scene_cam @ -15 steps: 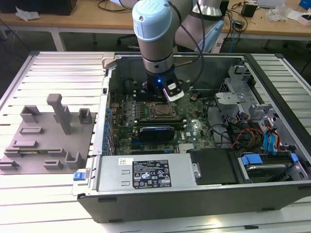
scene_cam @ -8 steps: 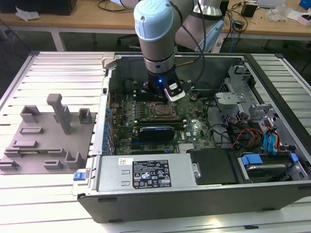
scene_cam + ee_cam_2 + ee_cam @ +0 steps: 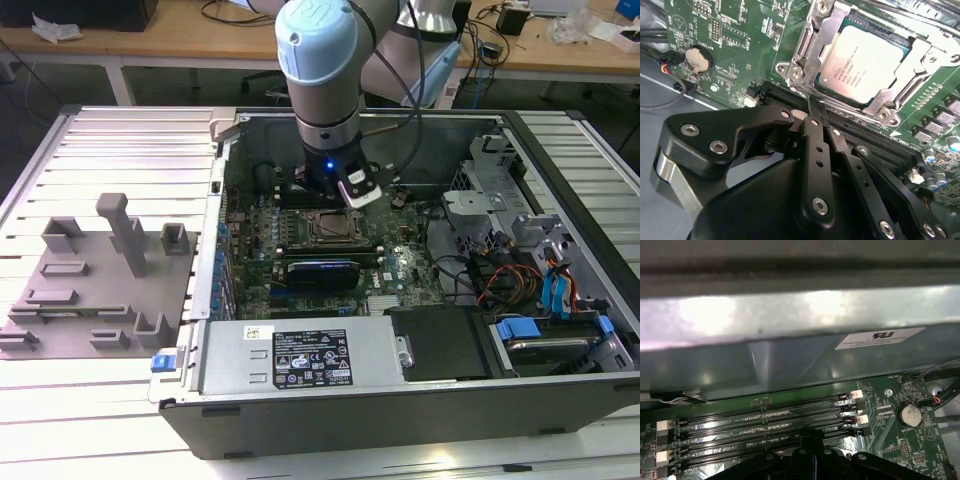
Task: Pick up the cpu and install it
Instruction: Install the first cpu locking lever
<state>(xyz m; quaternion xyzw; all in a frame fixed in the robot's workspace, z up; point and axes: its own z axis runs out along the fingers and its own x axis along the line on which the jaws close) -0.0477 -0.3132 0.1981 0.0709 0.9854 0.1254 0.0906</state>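
Observation:
The cpu (image 3: 860, 67), a flat square chip with a silver-white top, lies inside the metal socket frame (image 3: 805, 60) on the green motherboard (image 3: 740, 45). In the second wrist view my gripper (image 3: 815, 109) is shut with nothing between its black fingers (image 3: 812, 145), its tips just off the socket's edge, over the memory slots. In the exterior view the gripper (image 3: 335, 195) hangs low inside the open computer case, right behind the socket frame (image 3: 330, 228).
Memory slots (image 3: 765, 420) run along the board beside the case wall (image 3: 790, 315). A black expansion card (image 3: 320, 272), the power supply (image 3: 300, 360) and a drive cage with cables (image 3: 520, 250) surround the socket. A grey holder plate (image 3: 95, 290) lies outside the case, at the exterior view's left.

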